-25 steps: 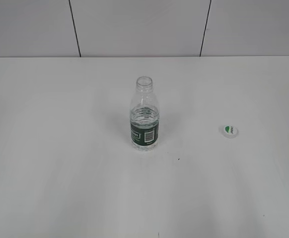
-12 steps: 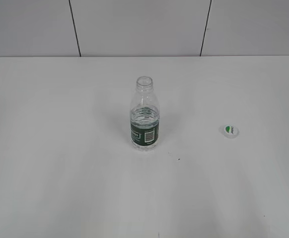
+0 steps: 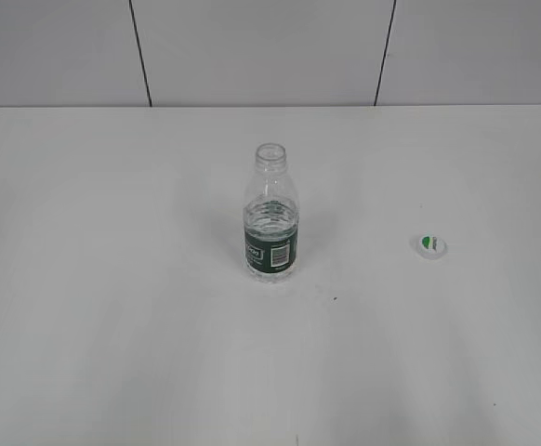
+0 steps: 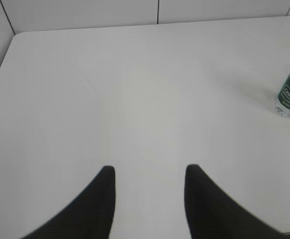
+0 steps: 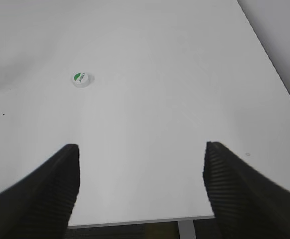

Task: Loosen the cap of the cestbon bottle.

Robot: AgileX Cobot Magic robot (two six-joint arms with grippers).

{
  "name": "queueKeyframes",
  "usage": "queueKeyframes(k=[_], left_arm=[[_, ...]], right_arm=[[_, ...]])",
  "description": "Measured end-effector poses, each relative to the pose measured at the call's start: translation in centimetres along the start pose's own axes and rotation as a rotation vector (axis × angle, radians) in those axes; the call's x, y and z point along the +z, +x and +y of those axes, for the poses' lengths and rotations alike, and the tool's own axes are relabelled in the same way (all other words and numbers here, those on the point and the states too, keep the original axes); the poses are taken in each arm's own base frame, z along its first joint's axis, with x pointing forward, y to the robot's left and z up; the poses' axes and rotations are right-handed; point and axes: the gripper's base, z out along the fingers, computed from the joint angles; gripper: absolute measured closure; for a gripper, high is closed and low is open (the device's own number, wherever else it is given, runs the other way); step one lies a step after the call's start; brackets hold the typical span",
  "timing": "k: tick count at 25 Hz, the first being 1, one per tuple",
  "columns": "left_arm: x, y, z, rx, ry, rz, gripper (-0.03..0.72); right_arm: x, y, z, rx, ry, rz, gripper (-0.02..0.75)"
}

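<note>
Cap lettering in right wrist view

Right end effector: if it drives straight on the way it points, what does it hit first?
Nothing but bare table, as far as the wrist view shows. The right end effector is open and empty; the cap lies left of its line, probably missed, though depth is unclear.

- One cestbon bottle, clear, green label.
- One cap, white, green patch on top.
- One white table.
- Two grippers: left gripper, right gripper.
</note>
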Motion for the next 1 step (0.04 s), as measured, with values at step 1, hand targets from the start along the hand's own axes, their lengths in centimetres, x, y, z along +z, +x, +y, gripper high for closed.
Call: queueKeyframes(k=[1], left_arm=[[0.0, 0.0, 0.0, 0.0, 0.0, 0.0, 0.4]], right_arm=[[0.0, 0.0, 0.0, 0.0, 0.0, 0.0, 0.149]])
